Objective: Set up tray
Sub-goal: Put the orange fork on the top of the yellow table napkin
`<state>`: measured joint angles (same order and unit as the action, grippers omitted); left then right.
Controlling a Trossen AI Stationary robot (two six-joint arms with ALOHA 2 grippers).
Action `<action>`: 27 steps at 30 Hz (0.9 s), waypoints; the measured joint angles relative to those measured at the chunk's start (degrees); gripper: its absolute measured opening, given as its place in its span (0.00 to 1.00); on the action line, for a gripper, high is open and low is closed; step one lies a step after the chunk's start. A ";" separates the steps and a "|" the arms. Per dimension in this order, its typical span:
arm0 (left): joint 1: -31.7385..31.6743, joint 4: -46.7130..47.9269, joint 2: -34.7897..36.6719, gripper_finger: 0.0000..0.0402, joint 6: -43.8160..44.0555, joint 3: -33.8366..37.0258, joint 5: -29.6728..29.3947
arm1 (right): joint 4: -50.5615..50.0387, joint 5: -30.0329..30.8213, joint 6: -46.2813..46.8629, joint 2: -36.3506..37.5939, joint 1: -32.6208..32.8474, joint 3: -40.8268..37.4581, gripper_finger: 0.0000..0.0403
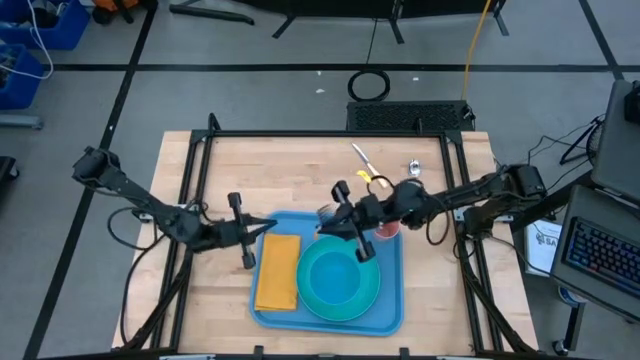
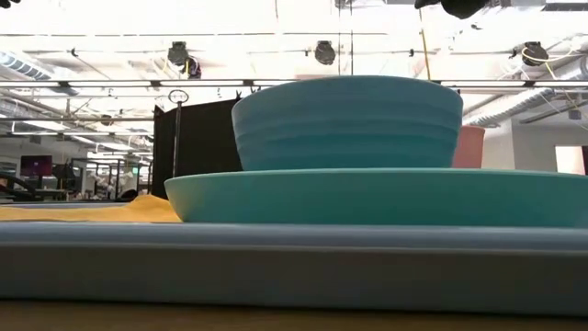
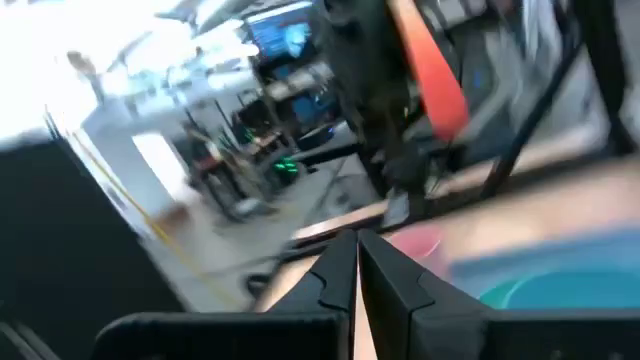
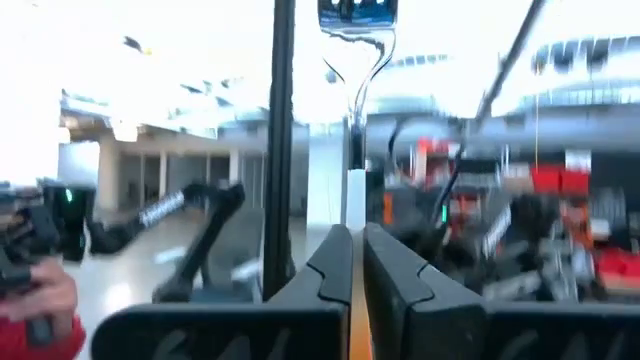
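The left pincer (image 1: 268, 226) is pressed together and empty, hanging over the tray's (image 1: 392, 318) ten o'clock corner. The right pincer (image 1: 322, 230), also pressed together but holding a utensil, hangs above the plate (image 1: 340, 298) at twelve o'clock. The tray lies on the bench (image 1: 300, 165) so everything stays together.

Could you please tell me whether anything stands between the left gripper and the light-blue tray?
Nothing visible does. In the high view the left gripper is shut and sits right at the far left corner of the tray, with no object between them. The yellow napkin and turquoise plate lie on the tray itself.
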<state>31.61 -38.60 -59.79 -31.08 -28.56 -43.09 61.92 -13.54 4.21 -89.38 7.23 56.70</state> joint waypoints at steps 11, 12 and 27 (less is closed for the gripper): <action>-0.95 -26.20 -15.45 0.05 -30.28 -1.59 1.34 | 6.32 -0.24 1.09 -0.25 0.33 -0.83 0.00; -1.00 -26.74 -16.38 0.05 -32.22 -2.45 1.18 | 7.28 -0.36 1.38 -0.28 0.37 -0.83 0.00; -3.10 -28.46 -27.50 0.35 -44.47 -17.44 1.20 | 18.57 -4.60 12.70 -0.28 -1.25 -0.72 0.00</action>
<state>28.51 -67.06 -87.29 -75.55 -45.99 -41.89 80.48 -18.14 16.91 -89.66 5.97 55.99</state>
